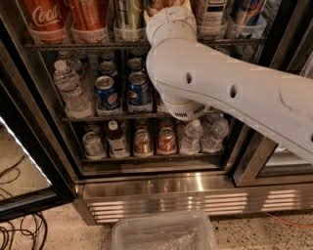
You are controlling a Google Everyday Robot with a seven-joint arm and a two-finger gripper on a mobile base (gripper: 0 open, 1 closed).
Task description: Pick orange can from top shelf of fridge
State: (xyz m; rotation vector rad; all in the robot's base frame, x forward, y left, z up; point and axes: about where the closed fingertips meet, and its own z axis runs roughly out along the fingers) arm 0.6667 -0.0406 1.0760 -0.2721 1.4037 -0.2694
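Gripper [165, 4] up at the top shelf [98, 45], grip impossible to tell, tall cans [88, 14] standing in clear trays [46, 34] left of it.

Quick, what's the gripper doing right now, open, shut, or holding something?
Gripper: cannot be told; it is out of sight past the arm's wrist, up at the top shelf by the picture's top edge.

Our arm [230, 88] blocks fridge [146, 188] centre-right | top shelf [63, 45] tall cans [88, 17] packed, no gaps | pincer hidden behind wrist [171, 22] up there | left cols reachable
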